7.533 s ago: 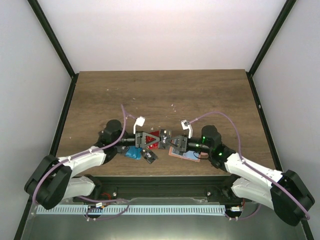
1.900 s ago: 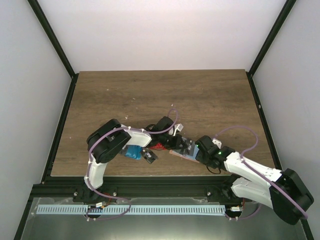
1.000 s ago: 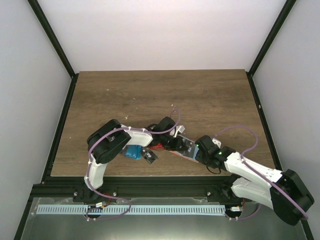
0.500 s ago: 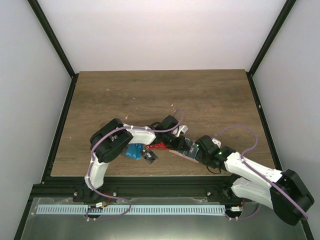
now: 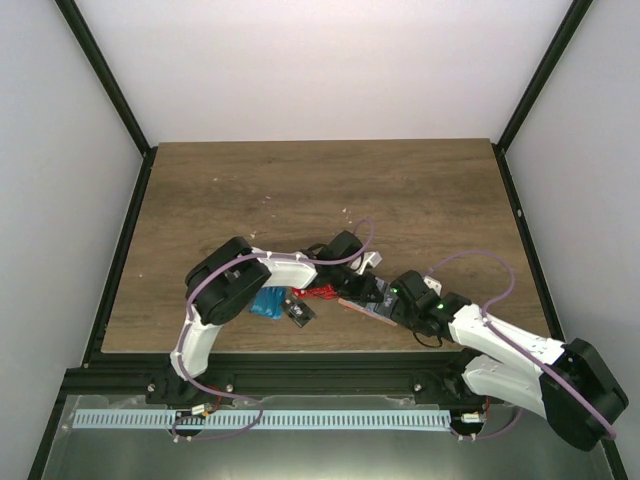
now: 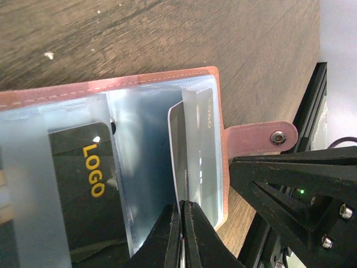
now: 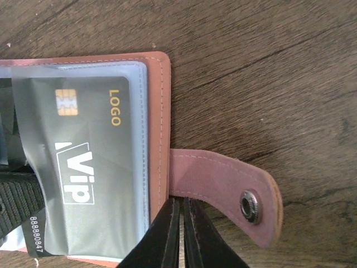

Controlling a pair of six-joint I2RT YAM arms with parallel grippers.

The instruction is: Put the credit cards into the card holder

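Note:
The tan-pink card holder [image 6: 167, 78] lies open, its clear sleeves showing. My left gripper [image 6: 183, 205] is shut on the edge of a grey credit card [image 6: 177, 139] that stands partly inside a sleeve by the snap strap [image 6: 259, 137]. A black card marked LOGO [image 6: 83, 184] sits in another sleeve. My right gripper [image 7: 181, 202] is shut on the holder's edge [image 7: 159, 111] just under the strap [image 7: 223, 178]. A grey VIP card [image 7: 83, 167] fills the sleeve beside it. From above, both grippers meet at the holder [image 5: 360, 305].
Loose on the table left of the holder lie red cards [image 5: 320, 292], a blue card [image 5: 265, 303] and a dark card [image 5: 299, 312]. The table's front edge runs close below them. The left arm [image 5: 290, 265] stretches across above these cards.
The left arm has swung down and across to the holder, and over the last second its wrist has crept further right. The right gripper has stayed at the holder's edge.

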